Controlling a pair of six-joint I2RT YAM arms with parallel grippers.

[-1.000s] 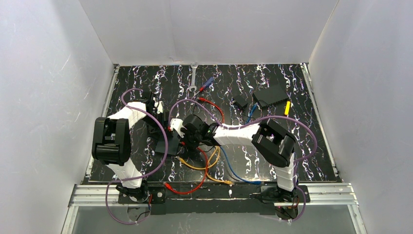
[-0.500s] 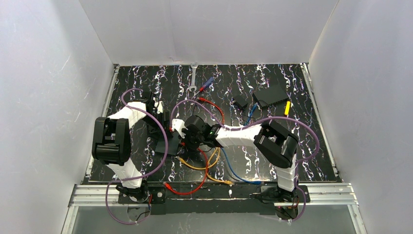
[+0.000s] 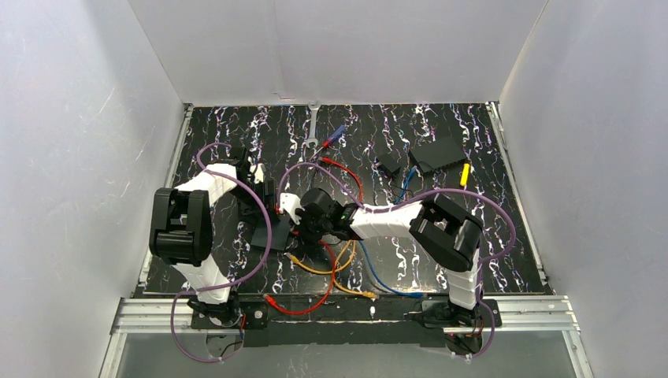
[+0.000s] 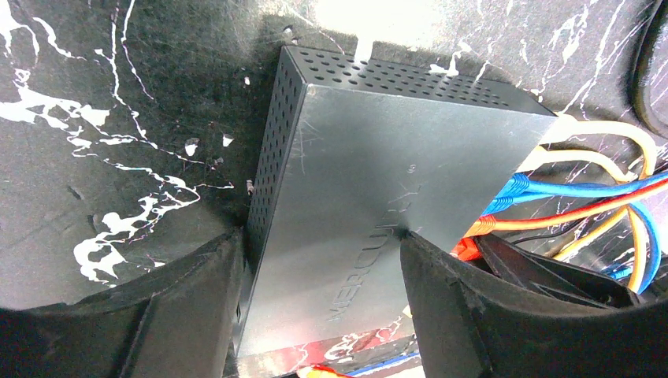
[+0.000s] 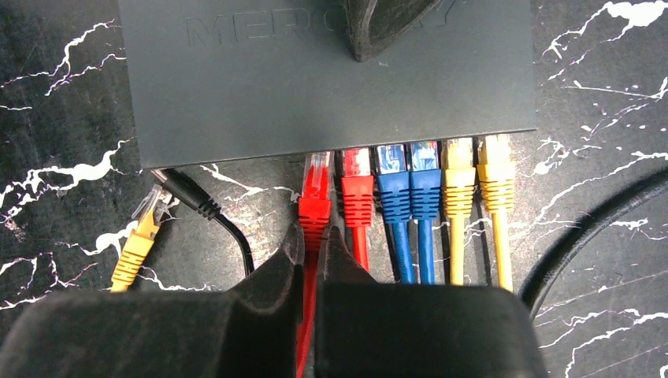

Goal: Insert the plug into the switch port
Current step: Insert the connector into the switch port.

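Observation:
The switch (image 5: 260, 87) is a flat dark box with a row of sockets along its right edge; it lies left of centre in the top view (image 3: 270, 238). My left gripper (image 4: 319, 236) is shut on the switch (image 4: 378, 157), one finger against its perforated side and the other fingertip (image 5: 386, 27) on its top face. My right gripper (image 5: 315, 232) is shut on a red plug (image 5: 317, 193), whose clear tip sits at the leftmost socket of the row. To its right, one red, two blue and two yellow plugs are seated in their sockets.
A loose yellow plug (image 5: 140, 232) and a black power lead (image 5: 201, 209) lie left of the red plug. Red, orange and blue cables (image 3: 331, 272) trail toward the near edge. A plain black slab (image 3: 437, 155), a small black block (image 3: 388, 165) and a wrench (image 3: 313, 126) lie at the back.
My right gripper has moved slightly right with the red plug. The left arm has stayed in place on the switch.

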